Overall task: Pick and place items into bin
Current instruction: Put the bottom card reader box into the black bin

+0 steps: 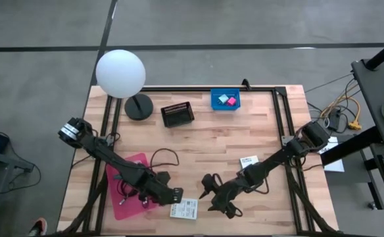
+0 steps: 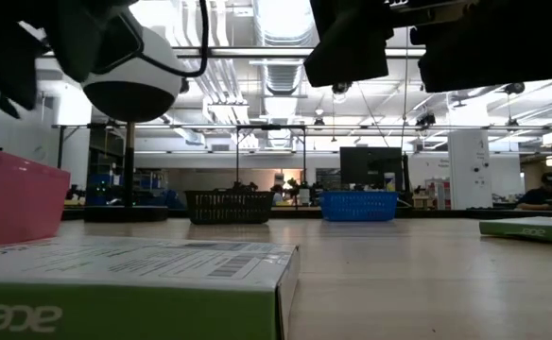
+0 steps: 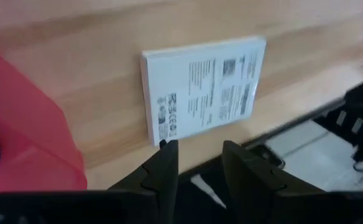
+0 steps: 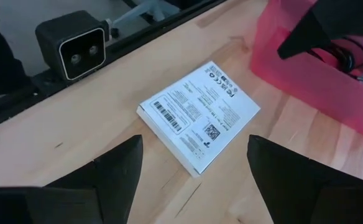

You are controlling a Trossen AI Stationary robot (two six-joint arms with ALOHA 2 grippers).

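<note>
A white printed packet point(image 1: 184, 209) lies flat on the wooden table near its front edge, also seen as the packet point(image 3: 200, 87) and the packet point(image 4: 200, 115). My left gripper point(image 1: 177, 195) hovers just above the packet's left end, its fingers point(image 3: 166, 168) a little apart with nothing between them. My right gripper point(image 1: 210, 196) stands to the packet's right, wide open point(image 4: 194, 168) and empty, pointing at it. The pink bin point(image 1: 138, 161) sits left of the packet with dark coiled cables point(image 1: 129, 191) inside.
A second packet point(image 1: 248, 161) lies under the right arm. At the far edge stand a blue basket point(image 1: 216, 103) holding a pink and a teal cube, a black basket point(image 1: 177, 114) and a white globe lamp point(image 1: 121, 74). Bare wood lies between.
</note>
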